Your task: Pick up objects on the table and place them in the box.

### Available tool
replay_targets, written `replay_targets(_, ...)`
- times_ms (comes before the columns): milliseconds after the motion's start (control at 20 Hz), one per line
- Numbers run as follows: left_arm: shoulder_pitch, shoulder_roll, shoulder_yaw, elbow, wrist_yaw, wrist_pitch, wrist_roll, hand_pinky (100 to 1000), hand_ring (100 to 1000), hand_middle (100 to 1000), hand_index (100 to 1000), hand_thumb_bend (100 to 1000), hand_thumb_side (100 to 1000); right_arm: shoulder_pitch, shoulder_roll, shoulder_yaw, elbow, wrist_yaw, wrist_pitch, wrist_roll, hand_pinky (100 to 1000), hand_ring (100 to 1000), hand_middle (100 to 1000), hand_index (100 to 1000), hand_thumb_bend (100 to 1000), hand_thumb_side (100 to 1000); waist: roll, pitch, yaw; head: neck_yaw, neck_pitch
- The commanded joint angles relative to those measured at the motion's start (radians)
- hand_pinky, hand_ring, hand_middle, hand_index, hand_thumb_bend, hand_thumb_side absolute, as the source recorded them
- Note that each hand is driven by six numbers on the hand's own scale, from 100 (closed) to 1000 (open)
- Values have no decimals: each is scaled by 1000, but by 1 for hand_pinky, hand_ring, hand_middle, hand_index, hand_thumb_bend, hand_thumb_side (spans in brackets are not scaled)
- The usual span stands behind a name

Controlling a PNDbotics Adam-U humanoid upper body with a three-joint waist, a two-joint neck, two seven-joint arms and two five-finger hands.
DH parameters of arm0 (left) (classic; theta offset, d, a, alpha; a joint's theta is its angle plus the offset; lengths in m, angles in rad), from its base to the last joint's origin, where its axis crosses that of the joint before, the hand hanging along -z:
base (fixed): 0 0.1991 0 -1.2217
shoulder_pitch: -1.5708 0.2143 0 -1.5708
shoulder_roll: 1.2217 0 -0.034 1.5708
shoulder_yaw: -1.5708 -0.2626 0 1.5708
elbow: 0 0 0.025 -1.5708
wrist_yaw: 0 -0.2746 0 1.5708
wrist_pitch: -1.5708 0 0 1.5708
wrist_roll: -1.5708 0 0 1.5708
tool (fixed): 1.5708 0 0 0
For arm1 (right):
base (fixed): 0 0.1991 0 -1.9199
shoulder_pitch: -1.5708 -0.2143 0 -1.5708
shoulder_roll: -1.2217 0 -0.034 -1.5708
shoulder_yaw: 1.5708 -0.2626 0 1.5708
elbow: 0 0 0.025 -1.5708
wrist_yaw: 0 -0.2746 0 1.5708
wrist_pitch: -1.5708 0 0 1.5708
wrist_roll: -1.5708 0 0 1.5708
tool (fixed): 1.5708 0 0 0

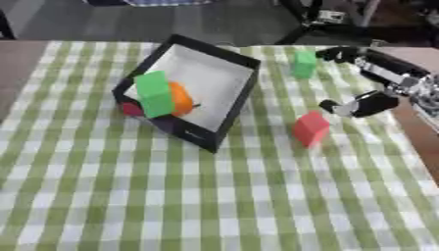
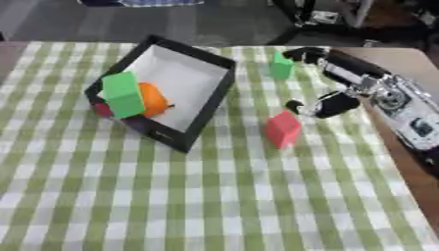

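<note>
A black box with a white inside (image 1: 212, 73) stands tilted at the table's back left. In it lie a green block (image 1: 155, 94), an orange object (image 1: 181, 99) and a bit of something red (image 1: 130, 109). On the cloth to the right stand a small green block (image 1: 304, 64) and, nearer to me, a red block (image 1: 309, 128). My right hand (image 2: 364, 81) reaches in from the right and is open. Its fingers (image 2: 302, 53) stretch up beside the small green block, but they do not touch it. Its thumb (image 2: 315, 107) points at the cloth just above the red block.
A green and white checked cloth (image 1: 214, 196) covers the table. Bare brown tabletop (image 1: 420, 137) shows along the right edge. Dark floor and the legs of a stand (image 1: 317, 19) lie beyond the far edge.
</note>
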State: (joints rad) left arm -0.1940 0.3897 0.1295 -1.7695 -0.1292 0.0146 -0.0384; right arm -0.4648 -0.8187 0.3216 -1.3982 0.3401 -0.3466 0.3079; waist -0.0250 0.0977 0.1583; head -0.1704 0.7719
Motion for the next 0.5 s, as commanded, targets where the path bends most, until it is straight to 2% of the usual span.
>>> replay_targets(50,-3,6,17,-17,11,0,-9,792,649,675,892,481,917,-48,-1,70,75,53,-43,51,930,948,936,984,367,270,3,-6,-3,-5,-2)
replay_targets(150,0,3,17,-17,11,0,-15,792,648,675,893,478,920,-69,15,95,126,85,-67,82,929,947,935,982,367,266,3,-5,-5,-5,-2)
replay_targets(250,2,3,19,-16,10,0,-22,791,645,671,893,475,923,-79,29,96,178,117,-98,115,929,947,934,981,365,260,2,-4,-6,-4,-2)
replay_targets(500,6,-1,26,-10,10,-3,-35,791,643,669,894,470,930,-84,50,51,251,198,-179,196,924,929,919,973,354,245,2,-4,-12,-3,-2)
